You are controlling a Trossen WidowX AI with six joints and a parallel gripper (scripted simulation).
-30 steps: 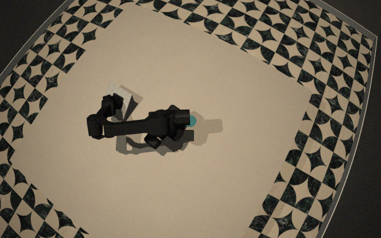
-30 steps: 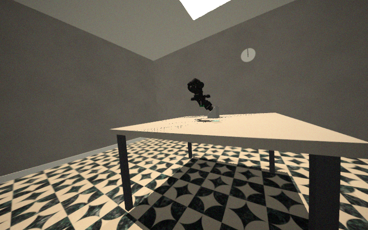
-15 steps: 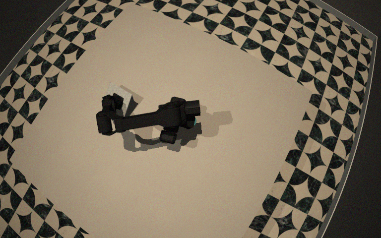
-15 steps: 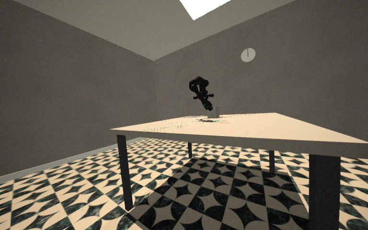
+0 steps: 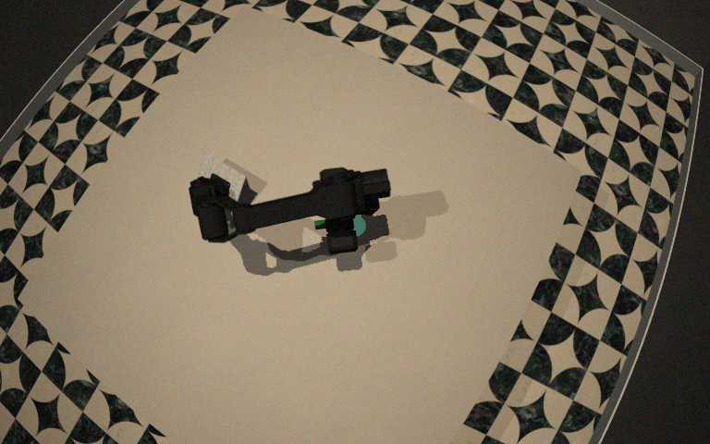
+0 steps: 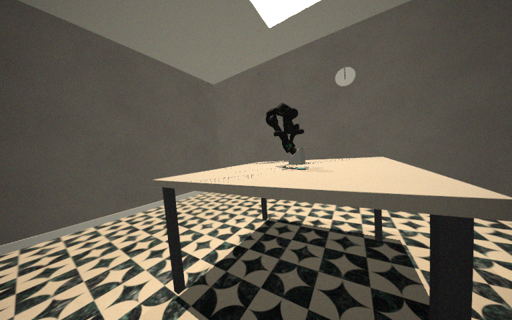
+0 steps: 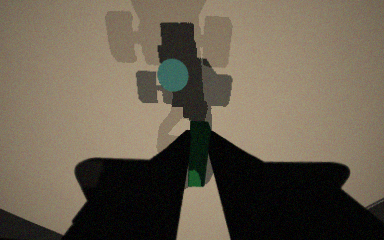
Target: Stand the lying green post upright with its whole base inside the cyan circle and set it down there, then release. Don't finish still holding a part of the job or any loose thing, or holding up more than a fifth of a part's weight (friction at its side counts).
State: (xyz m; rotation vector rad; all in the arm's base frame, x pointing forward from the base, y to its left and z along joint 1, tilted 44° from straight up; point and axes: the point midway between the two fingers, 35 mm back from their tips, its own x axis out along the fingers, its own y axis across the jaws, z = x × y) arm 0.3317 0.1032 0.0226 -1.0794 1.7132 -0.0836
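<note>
My gripper (image 7: 198, 134) (image 5: 341, 226) is shut on the green post (image 7: 199, 152) (image 5: 319, 223) and holds it in the air above the table. In the wrist view the post stands between the two black fingers and points towards the cyan circle (image 7: 173, 75). In the top view the circle (image 5: 360, 225) peeks out at the right of the gripper, mostly hidden under the wrist. In the exterior view the arm (image 6: 285, 128) hangs over the circle (image 6: 299, 167), with a speck of green at the gripper.
The arm's base sits on a pale block (image 5: 219, 171) (image 6: 297, 156) on the beige table (image 5: 366, 339) (image 6: 359, 177). The arm's shadows lie around the circle. The checkered floor (image 5: 602, 130) surrounds the table.
</note>
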